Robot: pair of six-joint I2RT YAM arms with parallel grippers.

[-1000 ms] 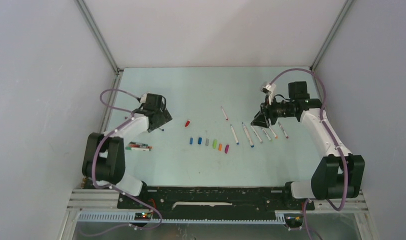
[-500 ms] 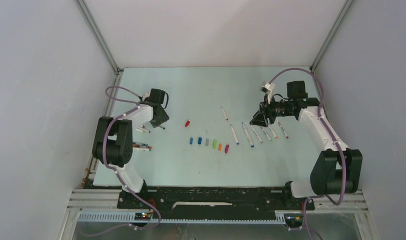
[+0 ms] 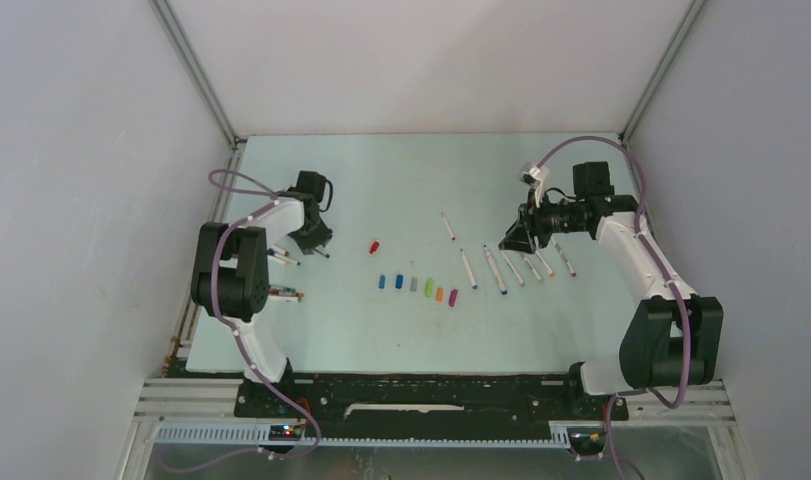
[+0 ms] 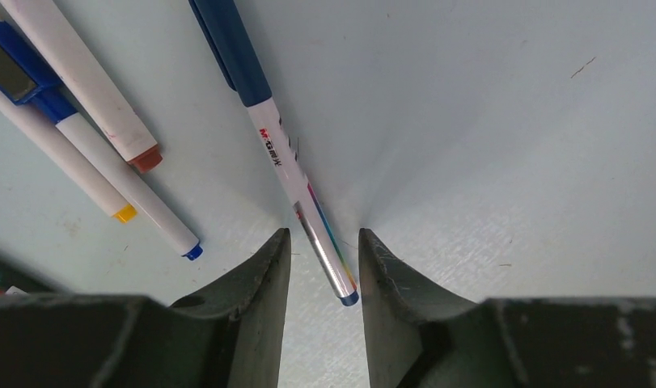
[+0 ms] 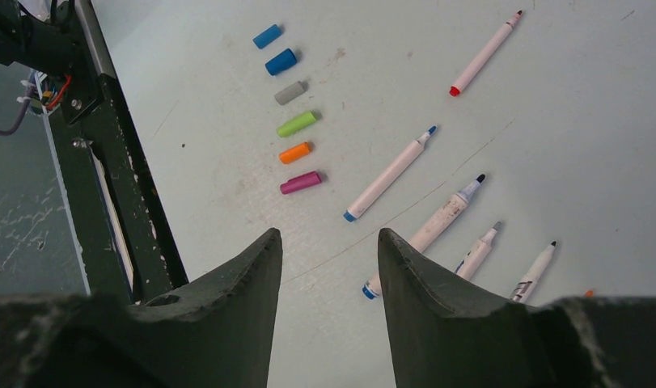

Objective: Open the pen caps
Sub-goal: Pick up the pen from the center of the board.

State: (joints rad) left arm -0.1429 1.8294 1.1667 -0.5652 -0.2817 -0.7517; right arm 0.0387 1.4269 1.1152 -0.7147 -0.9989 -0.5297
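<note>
Blue-capped pen (image 4: 276,153) sits within left gripper (image 4: 324,234), wrist view.

The tabletop (image 4: 510,121) is a pale matt sheet, finely scratched and scuffed. Near its left edge a pen (image 4: 296,174) has a glossy white plastic barrel with a mirror-bright foil band towards its end. The left gripper (image 4: 324,275) has fingers (image 4: 251,315) of dark matt plastic, worn pale along the edges. The caps (image 5: 298,124) are smooth plastic with a soft sheen. At the near edge the rail (image 5: 122,186) looks like dark painted metal, chipped.
</note>
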